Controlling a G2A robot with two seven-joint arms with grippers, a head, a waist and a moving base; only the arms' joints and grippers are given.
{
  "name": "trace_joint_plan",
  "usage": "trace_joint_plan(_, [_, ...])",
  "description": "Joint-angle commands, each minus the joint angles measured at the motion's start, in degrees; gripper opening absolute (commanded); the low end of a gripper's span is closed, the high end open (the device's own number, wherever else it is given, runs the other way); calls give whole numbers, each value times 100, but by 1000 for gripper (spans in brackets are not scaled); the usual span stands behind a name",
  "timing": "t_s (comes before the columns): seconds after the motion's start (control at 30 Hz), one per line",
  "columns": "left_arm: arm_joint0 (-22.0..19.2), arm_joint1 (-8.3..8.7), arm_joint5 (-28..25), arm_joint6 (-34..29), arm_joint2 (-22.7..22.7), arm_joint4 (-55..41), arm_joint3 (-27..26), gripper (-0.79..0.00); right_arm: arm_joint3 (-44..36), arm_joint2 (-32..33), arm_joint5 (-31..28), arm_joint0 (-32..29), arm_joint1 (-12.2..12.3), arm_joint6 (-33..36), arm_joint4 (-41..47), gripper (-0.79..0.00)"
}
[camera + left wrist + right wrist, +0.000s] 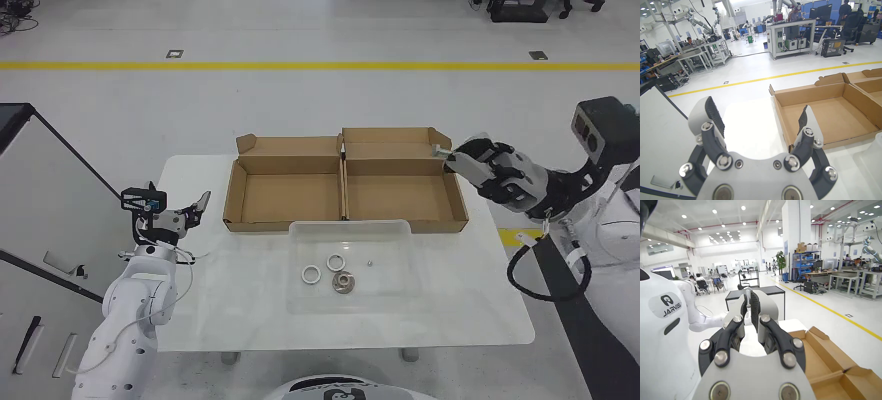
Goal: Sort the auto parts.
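**While one arm is hovering open, the other is gripping a bolt**

Where the pale floor point(420, 105) is carrying a yellow line point(320, 66) across the back, a white table point(470, 300) is standing. At its left edge the left gripper point(757, 105) is hanging with its fingers spread wide, holding nothing. The left box point(285, 198) and the right box point(400, 197) are sitting side by side, touching. Just in front of them, a clear tray point(395, 292) is holding a white ring point(312, 273), a second ring point(336, 263), a metal disc point(343, 283) and a small piece point(370, 263). Over the right box's far right corner, the right gripper point(452, 155) is pinching a bolt point(748, 295) between closed fingers. Bare tabletop is lying on both sides of the tray.
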Motion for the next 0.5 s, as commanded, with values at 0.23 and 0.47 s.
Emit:
trace_joint_plan(0.23, [0,0,0,0,0,0,0,0,981,-473,-37,1393,-31,1254,424,-785])
trace_joint_plan(0.47, [0,0,0,0,0,0,0,0,1919,-1442,-181,2740,-221,1928,386,-785])
